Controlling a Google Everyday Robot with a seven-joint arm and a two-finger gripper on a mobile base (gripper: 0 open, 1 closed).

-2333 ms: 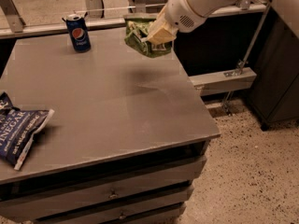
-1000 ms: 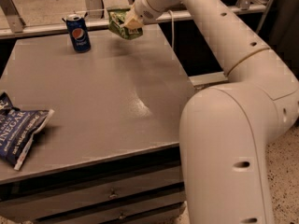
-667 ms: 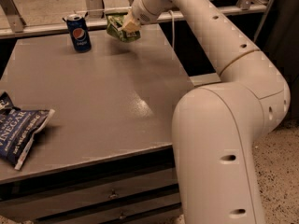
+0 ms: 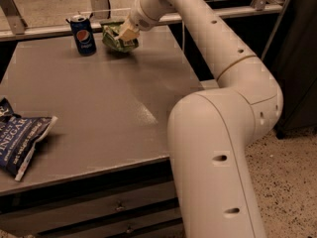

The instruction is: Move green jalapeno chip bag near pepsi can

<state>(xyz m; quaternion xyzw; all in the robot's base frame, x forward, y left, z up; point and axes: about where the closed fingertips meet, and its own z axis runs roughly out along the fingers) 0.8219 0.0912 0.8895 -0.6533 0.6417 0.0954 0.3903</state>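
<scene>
While the gripper (image 4: 128,32) releases the green jalapeno chip bag (image 4: 117,38) beside the pepsi can (image 4: 83,34), its long axis lies sideways.

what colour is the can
Dark blue pepsi can, camera view; gripper releases green jalapeno chip bag beside it.

One pepsi can (image 4: 83,34), one dark-blue bag (image 4: 22,140), one green jalapeno chip bag (image 4: 114,40), one claw (image 4: 127,33) letting go of it.

Cream tool (image 4: 127,34) on light-green chip bag (image 4: 114,42); dark-blue pepsi can (image 4: 83,36); grey table (image 4: 99,103).
</scene>
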